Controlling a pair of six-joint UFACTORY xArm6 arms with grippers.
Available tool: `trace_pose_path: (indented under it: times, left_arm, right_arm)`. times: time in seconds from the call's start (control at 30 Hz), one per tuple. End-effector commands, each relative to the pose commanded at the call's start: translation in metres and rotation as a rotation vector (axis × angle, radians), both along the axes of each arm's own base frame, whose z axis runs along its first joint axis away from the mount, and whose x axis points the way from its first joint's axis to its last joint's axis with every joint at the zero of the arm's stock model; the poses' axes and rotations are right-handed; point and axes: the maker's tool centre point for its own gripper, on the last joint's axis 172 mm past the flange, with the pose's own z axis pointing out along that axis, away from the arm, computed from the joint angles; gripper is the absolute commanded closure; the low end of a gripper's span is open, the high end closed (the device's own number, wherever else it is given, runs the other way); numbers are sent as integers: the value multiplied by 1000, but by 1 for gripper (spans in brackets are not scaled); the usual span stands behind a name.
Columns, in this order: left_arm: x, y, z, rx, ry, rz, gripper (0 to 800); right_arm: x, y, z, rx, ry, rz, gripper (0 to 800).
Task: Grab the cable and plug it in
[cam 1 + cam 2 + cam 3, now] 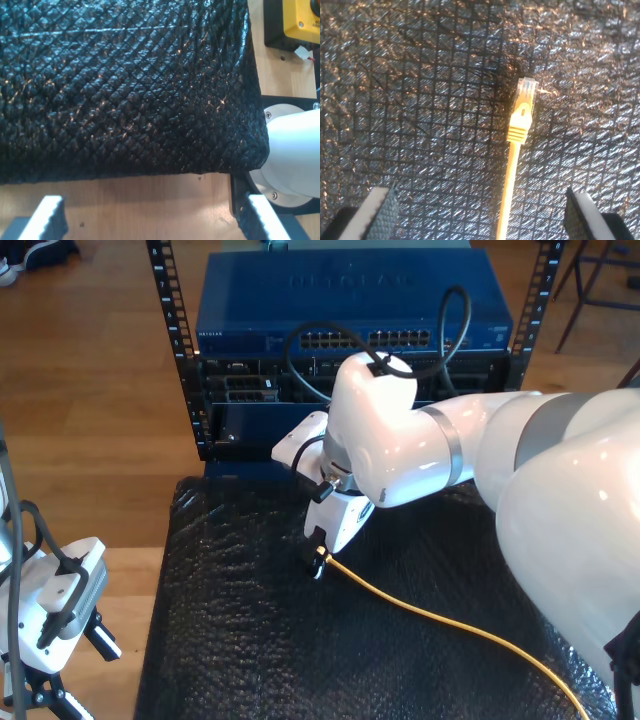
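Observation:
The yellow cable [511, 175] lies on a black textured mat [420, 100], its clear plug [525, 89] and yellow boot pointing away from my second gripper [480, 217]. That gripper is open, its fingers either side of the cable and short of the plug, touching nothing. In the exterior view the cable [450, 625] runs from the mat's middle toward the exterior view's lower right, and my second gripper [317, 555] hovers over its tip. My first gripper [155, 220] is open over bare wood beside the mat's edge [125, 100], and sits low at the exterior view's left [95, 635].
A blue network switch [350, 290] with a row of ports [365, 340] sits in a black rack [190, 370] behind the mat. Thick black cables [300, 360] loop in front of it. A yellow box [301, 20] and a white arm base [295, 150] stand near my first gripper.

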Motion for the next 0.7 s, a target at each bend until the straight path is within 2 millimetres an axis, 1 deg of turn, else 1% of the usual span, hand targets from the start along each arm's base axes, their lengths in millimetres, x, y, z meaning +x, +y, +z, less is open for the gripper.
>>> trace_pose_path:
  times: [0.13,0.23,0.37,0.63,0.7]
  left_arm:
    - [0,0,0,0,0,2,0]
    - [0,0,0,0,0,2,0]
    - [0,0,0,0,0,2,0]
    - [0,0,0,0,0,2,0]
    - [0,0,0,1,-1,2,0]
  right_arm:
    - [-1,0,-3,-10,4,-22,20]
    - [-2,-2,-14,-33,13,-29,20]
    - [-1,1,-20,-44,18,-27,26]
    - [5,9,-22,-47,12,-39,57]
    - [6,8,-23,-54,8,-37,87]
